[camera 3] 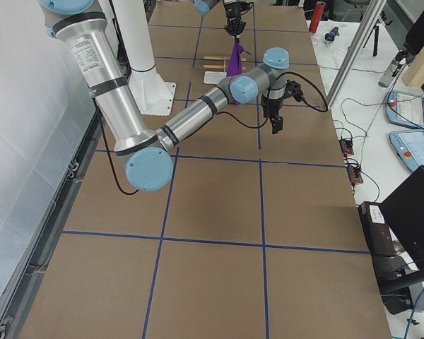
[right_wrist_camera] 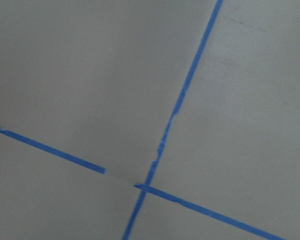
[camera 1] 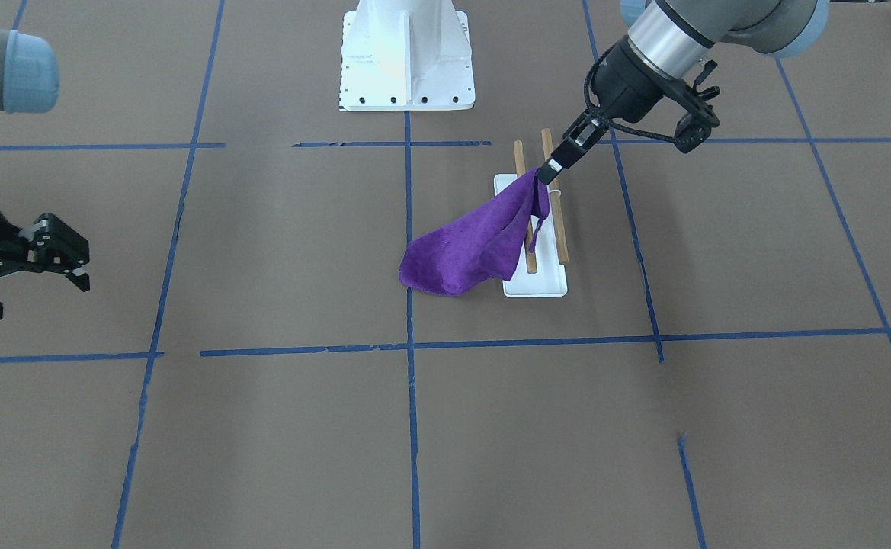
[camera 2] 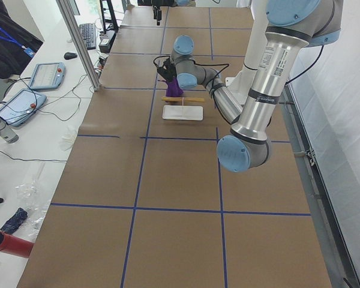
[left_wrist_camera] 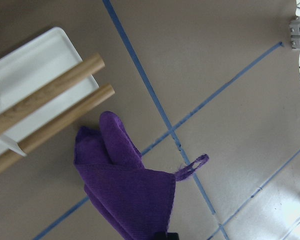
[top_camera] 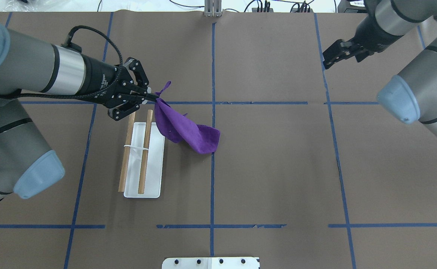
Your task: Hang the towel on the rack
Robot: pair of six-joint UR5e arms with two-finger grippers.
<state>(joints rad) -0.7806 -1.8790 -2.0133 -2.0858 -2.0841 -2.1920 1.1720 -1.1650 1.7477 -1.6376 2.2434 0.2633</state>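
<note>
Overhead exterior: towel (top_camera: 186, 130) hangs from clamped left pincer (top_camera: 155, 98) beside rack (top_camera: 154, 160); right pincer (top_camera: 326, 62) apart.

Fuzzy purple cloth towel (top_camera: 188, 130), matt wooden rods (top_camera: 144, 160) on smooth white rack (top_camera: 154, 168) base, matt brown paper counter (top_camera: 278, 168).

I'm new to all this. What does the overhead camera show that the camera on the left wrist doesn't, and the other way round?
Only the overhead view shows both arms: the left gripper shut on a corner of the purple towel, the right gripper open and far off, plus the whole rack. Only the left wrist view gives close detail: wood grain on the rods and the towel's weave. Both show the towel hanging beside the rack, not over the rods, its loop, and the blue tape lines.
</note>
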